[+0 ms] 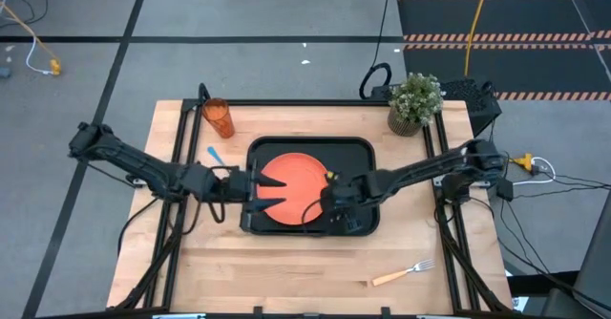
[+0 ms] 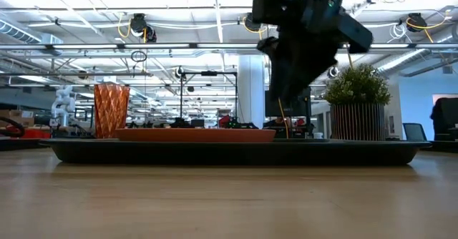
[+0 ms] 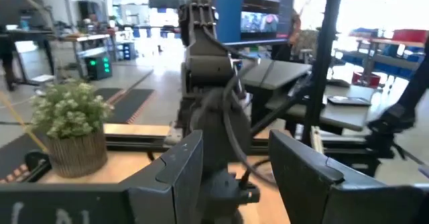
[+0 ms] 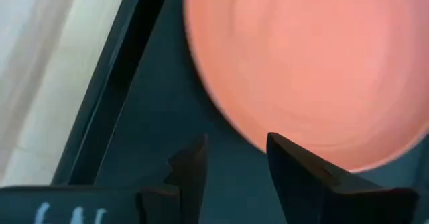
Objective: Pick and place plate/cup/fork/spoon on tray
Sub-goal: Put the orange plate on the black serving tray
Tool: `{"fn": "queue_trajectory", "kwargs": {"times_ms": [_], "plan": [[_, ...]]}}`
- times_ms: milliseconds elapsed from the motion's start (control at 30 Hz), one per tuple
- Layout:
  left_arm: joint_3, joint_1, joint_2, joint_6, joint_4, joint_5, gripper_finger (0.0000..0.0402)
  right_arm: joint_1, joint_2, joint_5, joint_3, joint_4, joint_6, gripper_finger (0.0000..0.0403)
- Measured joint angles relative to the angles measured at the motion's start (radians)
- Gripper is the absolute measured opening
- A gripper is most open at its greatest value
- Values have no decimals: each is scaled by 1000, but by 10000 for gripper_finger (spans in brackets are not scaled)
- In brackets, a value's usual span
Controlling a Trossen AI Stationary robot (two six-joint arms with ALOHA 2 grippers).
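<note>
The orange plate lies flat on the black tray and also shows in the low view. My right gripper is open and points down over the plate's right rim, one finger on each side of it, holding nothing. My left gripper is open and empty, held level above the plate's left part. The amber cup stands at the table's far left. The blue-handled spoon lies left of the tray. The tan-handled fork lies near the front right.
A potted plant stands at the table's far right, beyond the tray's far right corner. Bare wood lies in front of the tray. My two grippers face each other closely over the tray.
</note>
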Motion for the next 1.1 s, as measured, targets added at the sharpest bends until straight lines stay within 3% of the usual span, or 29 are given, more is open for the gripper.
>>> {"fn": "queue_trajectory", "kwargs": {"times_ms": [233,900,1100], "plan": [[0,-23,-3,46,4,0,172,22,84,4,34,11,-58,146],[0,-23,-3,37,2,-1,172,5,119,7,34,90,-51,145],[0,-23,-3,35,0,-1,172,4,134,7,21,106,-32,126]]}}
